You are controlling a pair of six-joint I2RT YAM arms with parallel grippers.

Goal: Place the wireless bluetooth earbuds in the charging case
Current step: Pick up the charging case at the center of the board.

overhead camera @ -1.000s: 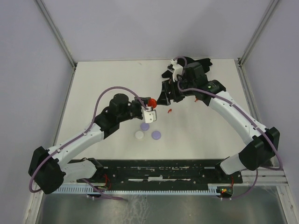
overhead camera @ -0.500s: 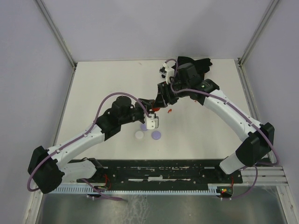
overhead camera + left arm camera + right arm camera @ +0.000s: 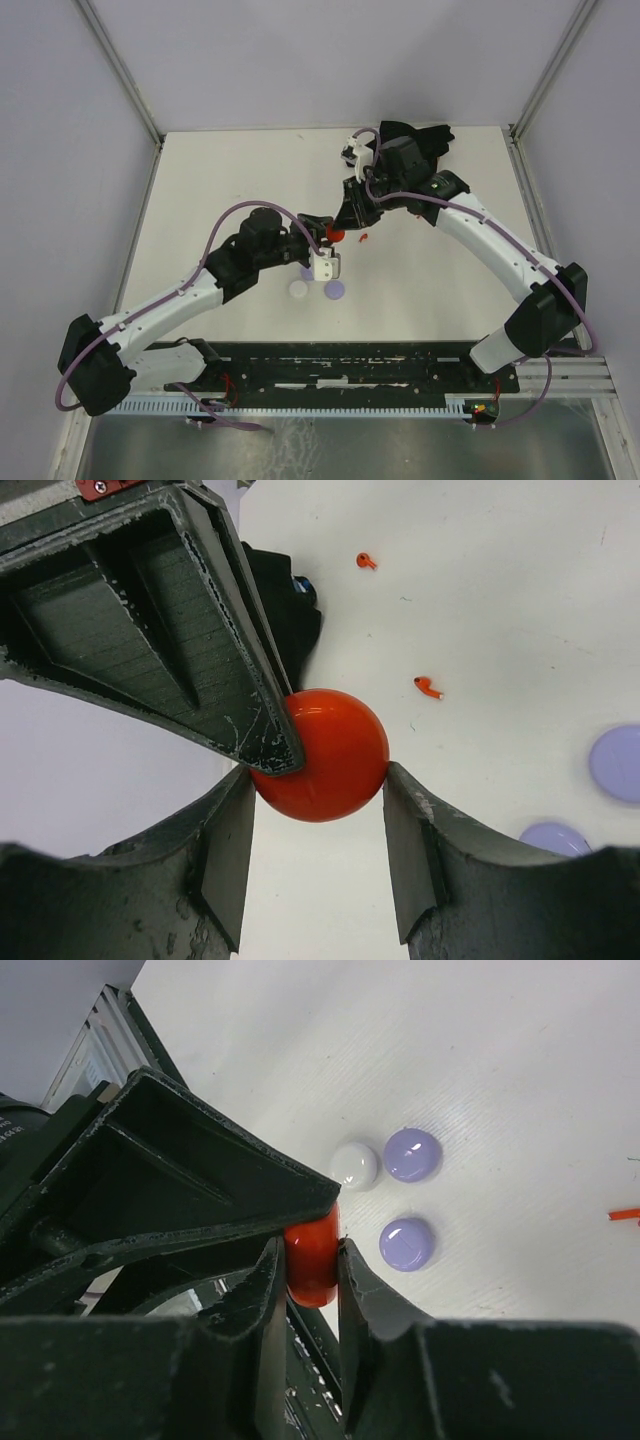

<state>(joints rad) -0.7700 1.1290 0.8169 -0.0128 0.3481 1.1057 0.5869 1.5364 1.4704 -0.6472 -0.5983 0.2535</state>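
Jaws of left gripper and right gripper clamp the red charging case.
Right just arrived; opening likely next, red earbuds loose.

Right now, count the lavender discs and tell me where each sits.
2. One lavender disc lies beside the white disc; the other lies close by. Others may be hidden.

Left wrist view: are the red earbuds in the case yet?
No: one red earbud and a second lie loose on the table, apart from the red case.
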